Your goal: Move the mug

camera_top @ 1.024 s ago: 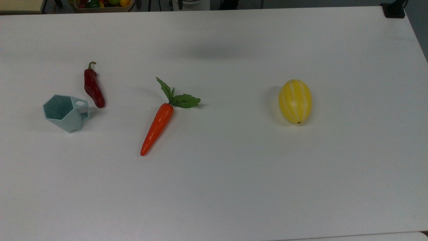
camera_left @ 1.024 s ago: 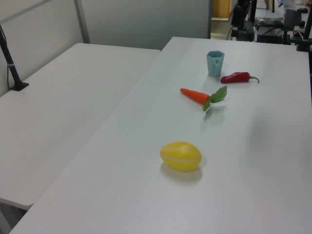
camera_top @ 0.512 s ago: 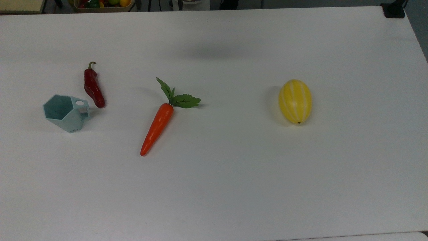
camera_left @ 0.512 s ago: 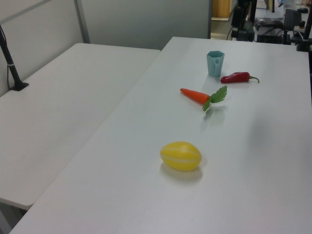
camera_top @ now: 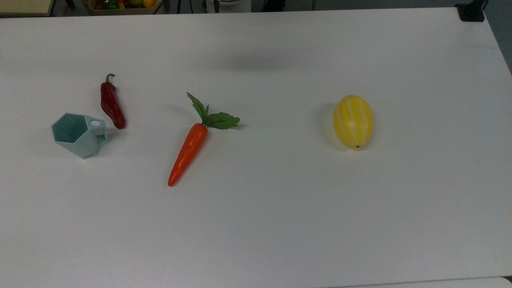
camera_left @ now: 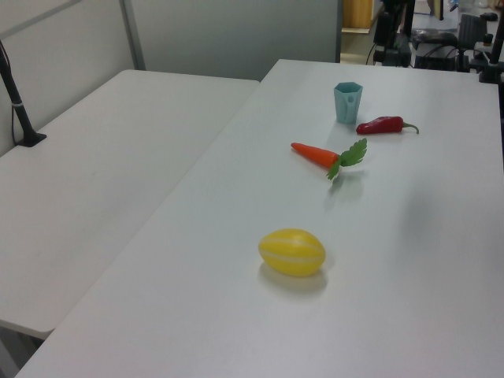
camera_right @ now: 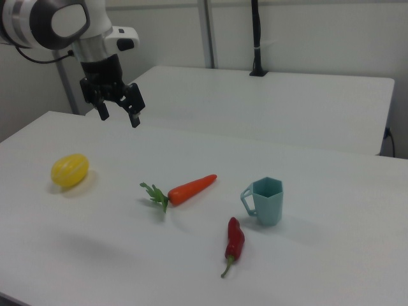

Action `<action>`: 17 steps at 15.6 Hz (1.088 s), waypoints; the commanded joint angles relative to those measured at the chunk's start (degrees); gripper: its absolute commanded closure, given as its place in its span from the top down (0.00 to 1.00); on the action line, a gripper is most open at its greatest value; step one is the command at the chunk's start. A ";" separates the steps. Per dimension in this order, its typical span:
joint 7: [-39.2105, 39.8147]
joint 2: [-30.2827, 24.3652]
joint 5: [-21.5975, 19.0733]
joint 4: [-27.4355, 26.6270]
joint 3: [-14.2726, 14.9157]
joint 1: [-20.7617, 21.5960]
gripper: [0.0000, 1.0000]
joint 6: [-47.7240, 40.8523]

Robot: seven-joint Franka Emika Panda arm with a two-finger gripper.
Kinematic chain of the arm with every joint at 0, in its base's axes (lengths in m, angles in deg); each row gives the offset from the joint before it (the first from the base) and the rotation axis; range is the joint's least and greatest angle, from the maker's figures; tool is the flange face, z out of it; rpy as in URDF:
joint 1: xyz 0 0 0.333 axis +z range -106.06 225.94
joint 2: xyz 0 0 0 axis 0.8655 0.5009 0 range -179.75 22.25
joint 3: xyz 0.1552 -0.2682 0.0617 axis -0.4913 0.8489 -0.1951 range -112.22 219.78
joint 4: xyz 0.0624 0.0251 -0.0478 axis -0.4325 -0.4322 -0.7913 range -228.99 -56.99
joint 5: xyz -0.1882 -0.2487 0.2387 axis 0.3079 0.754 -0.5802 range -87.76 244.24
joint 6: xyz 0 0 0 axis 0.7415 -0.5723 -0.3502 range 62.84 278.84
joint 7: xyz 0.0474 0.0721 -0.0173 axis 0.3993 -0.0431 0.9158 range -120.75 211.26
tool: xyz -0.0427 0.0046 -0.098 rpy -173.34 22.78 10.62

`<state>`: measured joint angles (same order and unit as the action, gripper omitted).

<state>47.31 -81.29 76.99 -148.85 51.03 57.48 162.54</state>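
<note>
The white table (camera_top: 280, 224) holds four things in a loose row. In the right view the robot arm (camera_right: 51, 22) comes in from the upper left corner, and its gripper (camera_right: 118, 115) hangs in the air well above the tabletop, with the two dark fingers spread apart and nothing between them.

Taking the carrot (camera_top: 187, 154) as the landmark: it lies near the middle of the row, its green leaves (camera_top: 214, 116) pointing toward the table's far edge in the top view. The yellow melon (camera_top: 353, 121) lies well apart from the carrot, on the top view's right. In the right view the gripper hangs above and to the left of the carrot, roughly out beyond the carrot's leaves toward the table's far edge in the top view, though its exact place over the table is hard to judge.

The red chili pepper (camera_top: 111, 105) lies on the other side of the carrot, on the top view's left, stem toward the far edge. The mug (camera_top: 78, 135) stands upright just beyond the pepper, farthest from the carrot, close beside the pepper's tip and seemingly not touching it. In the right view its handle (camera_right: 248, 199) points toward the carrot.
</note>
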 commanded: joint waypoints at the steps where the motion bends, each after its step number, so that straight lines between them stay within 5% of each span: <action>1: 0.84 -1.59 -0.33 -2.84 1.08 1.32 1.00 -0.08; 9: -0.38 -1.15 -0.41 -2.84 1.08 1.32 1.00 -0.70; 17: -36.80 2.62 -1.12 -1.26 2.39 -0.96 1.00 8.77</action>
<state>24.05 -80.37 76.79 -150.29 51.94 57.22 164.93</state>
